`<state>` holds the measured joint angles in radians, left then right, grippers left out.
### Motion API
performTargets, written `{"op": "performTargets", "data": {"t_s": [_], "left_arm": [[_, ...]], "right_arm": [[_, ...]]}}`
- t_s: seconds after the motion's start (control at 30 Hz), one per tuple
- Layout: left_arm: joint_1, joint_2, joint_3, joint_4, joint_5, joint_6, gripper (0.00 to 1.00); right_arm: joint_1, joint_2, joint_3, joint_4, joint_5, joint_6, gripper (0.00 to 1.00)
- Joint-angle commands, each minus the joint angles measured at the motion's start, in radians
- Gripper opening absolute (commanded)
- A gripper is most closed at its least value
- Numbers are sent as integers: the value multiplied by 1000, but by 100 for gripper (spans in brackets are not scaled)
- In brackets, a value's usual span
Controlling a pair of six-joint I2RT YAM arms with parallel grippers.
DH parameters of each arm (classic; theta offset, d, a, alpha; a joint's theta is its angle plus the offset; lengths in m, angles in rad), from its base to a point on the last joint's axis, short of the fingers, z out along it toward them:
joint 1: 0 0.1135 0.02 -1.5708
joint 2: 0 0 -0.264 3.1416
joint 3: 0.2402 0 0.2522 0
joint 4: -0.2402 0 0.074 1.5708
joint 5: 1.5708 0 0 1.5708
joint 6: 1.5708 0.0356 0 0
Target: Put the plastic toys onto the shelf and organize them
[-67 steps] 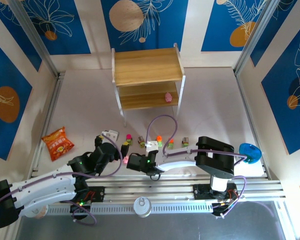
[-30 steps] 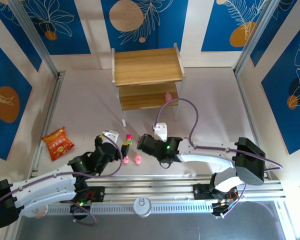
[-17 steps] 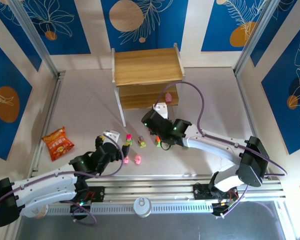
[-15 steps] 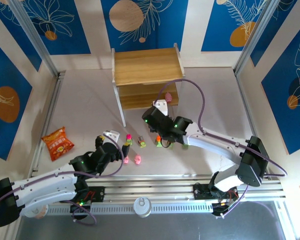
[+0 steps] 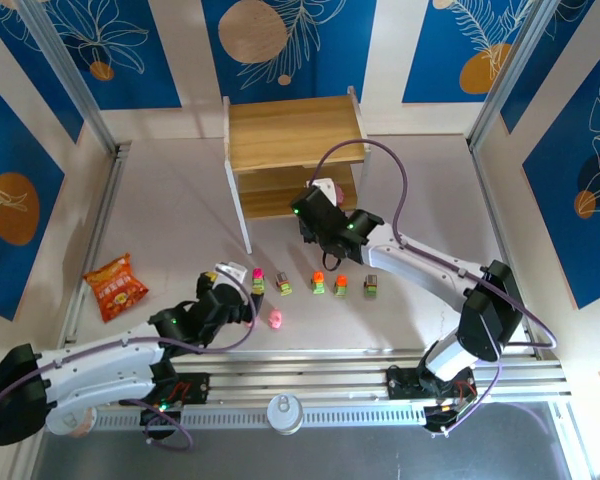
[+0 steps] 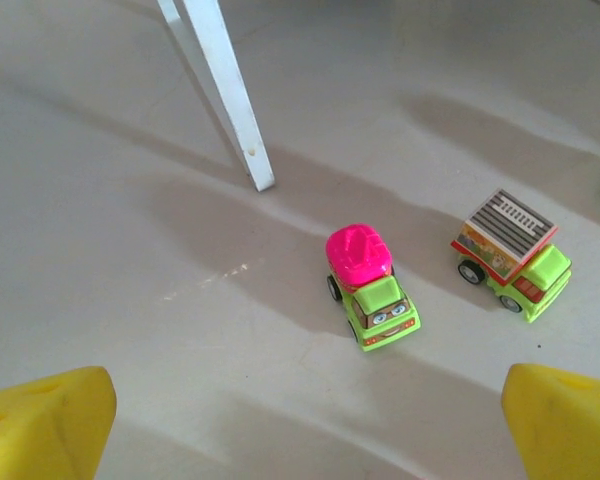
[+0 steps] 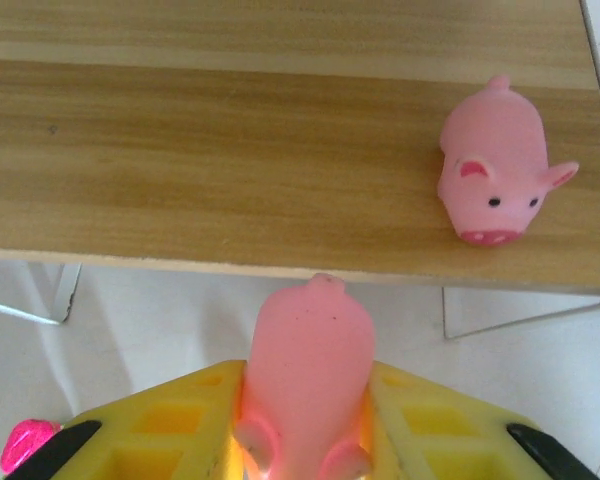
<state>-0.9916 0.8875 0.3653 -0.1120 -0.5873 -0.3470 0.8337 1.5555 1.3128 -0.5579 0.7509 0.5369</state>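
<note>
The right gripper (image 7: pixel 305 415) is squeezed tight on a pink pig (image 7: pixel 305 345). It holds the pig just in front of the edge of the lower board (image 7: pixel 210 150) of the shelf (image 5: pixel 295 130). A second pink pig (image 7: pixel 495 170) sits on that board near its right end, with its nose toward the front edge. The board to the left of it is open wood.

The left gripper (image 6: pixel 300 440) is spread wide, low over the surface (image 5: pixel 160 200). A car with a magenta top (image 6: pixel 365 285) stands ahead, between its fingers. A car with a grey top (image 6: pixel 510 250) is just beside it. A white shelf leg (image 6: pixel 225 90) stands farther ahead on the left.

From above, a row of five little cars (image 5: pixel 319 284) stands in front of the shelf. A pink toy (image 5: pixel 276 318) lies near the row. An orange snack bag (image 5: pixel 115 285) lies well apart on the left.
</note>
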Motion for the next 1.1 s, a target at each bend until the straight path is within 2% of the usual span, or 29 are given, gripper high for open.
{"op": "performTargets", "data": {"t_s": [0.0, 0.17, 0.67, 1.07], "left_arm": [[-5, 38, 39, 40, 45, 32, 99], [-4, 74, 50, 49, 59, 37, 99], [-5, 44, 41, 34, 32, 36, 99], [-5, 45, 42, 35, 33, 36, 99]], "right_arm": [[-25, 23, 50, 26, -24, -42, 32], [-57, 62, 84, 35, -37, -62, 33], [-116, 153, 152, 55, -50, -89, 33], [-124, 118, 48, 158, 15, -40, 33]]}}
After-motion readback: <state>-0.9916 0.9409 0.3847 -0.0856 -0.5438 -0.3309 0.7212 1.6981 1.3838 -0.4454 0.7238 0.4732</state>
